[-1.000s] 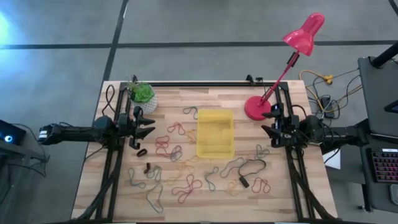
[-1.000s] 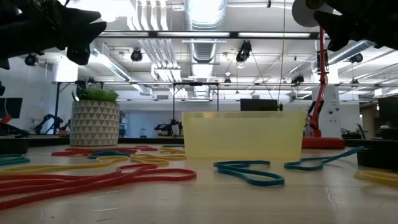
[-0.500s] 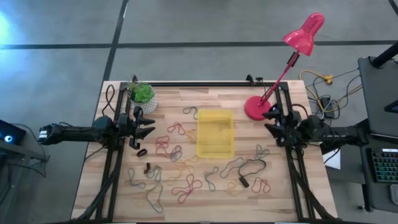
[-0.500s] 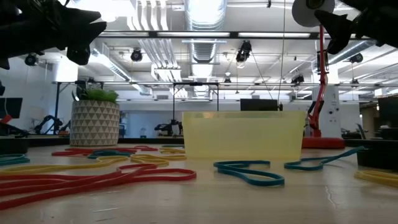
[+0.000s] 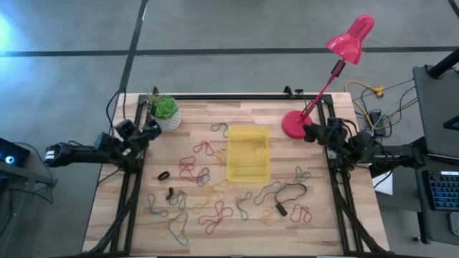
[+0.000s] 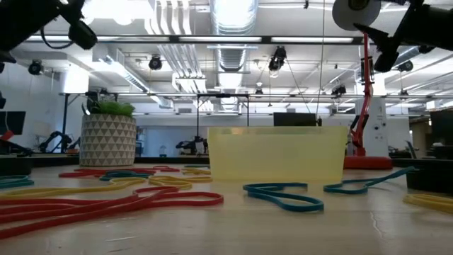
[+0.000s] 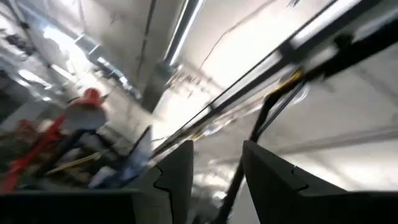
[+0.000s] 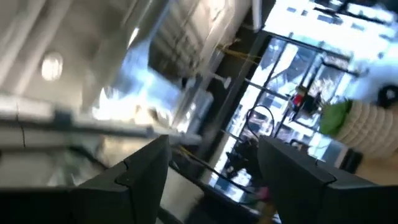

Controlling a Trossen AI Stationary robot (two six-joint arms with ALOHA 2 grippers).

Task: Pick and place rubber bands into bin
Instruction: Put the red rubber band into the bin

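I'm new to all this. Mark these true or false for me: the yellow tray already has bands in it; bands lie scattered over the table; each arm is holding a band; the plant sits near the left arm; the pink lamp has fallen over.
1. The tray already has bands in it. False: it looks empty.
2. Bands lie scattered over the table. True.
3. Each arm is holding a band. False: the left gripper and the right gripper are both open and empty, raised at the table's sides.
4. The plant sits near the left arm. True.
5. The lamp has fallen over. False: it stands on its base.
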